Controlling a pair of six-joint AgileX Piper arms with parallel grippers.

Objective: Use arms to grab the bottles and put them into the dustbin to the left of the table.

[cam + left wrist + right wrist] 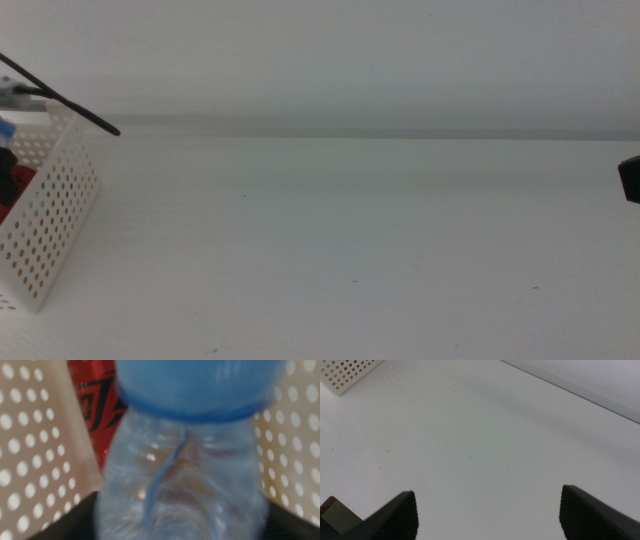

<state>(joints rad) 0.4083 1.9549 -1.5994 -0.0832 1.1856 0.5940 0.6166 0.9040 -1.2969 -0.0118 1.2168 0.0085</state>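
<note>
White table (350,250), dustbin (50,230) leftward; left gripper (180,525) releasing water bottle (185,475), right gripper (487,510) agape.

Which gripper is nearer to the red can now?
Left. The left gripper is inside the dustbin, releasing the water bottle just in front of the red can. The right gripper hangs open over the table, far away.

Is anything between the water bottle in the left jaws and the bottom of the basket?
Nothing visible blocks it. The water bottle is already inside the basket; the red can lies behind it against a wall, not clearly beneath. The basket floor is hidden.
</note>
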